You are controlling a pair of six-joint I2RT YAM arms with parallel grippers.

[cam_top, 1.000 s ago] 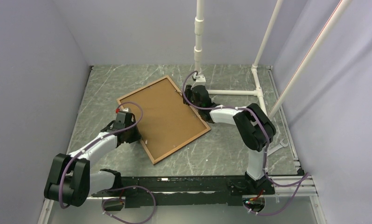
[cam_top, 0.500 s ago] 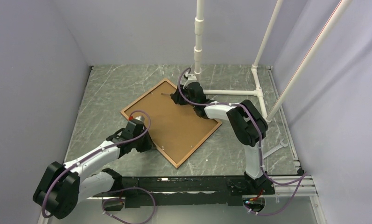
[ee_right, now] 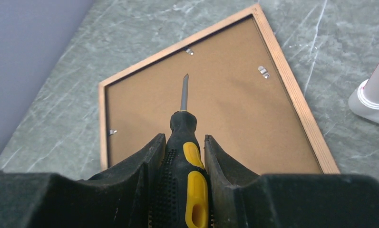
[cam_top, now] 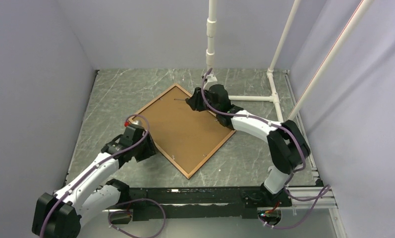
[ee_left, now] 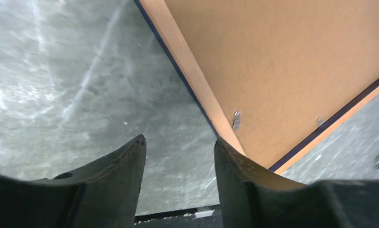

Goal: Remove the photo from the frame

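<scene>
Notably, metal clips (ee_right: 263, 71), screwdriver (ee_right: 185, 156) over frame (ee_right: 295, 95) back.

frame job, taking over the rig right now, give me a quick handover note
Left gripper: open, at the frame's left edge, gripping nothing.
Right gripper: shut on a screwdriver, tip over the photo, whose brown back faces up.
The frame lies face down on the table with the photo in it.
Done: nothing out yet.
Left: probably lever back the metal tabs, then lift the photo out.
</scene>
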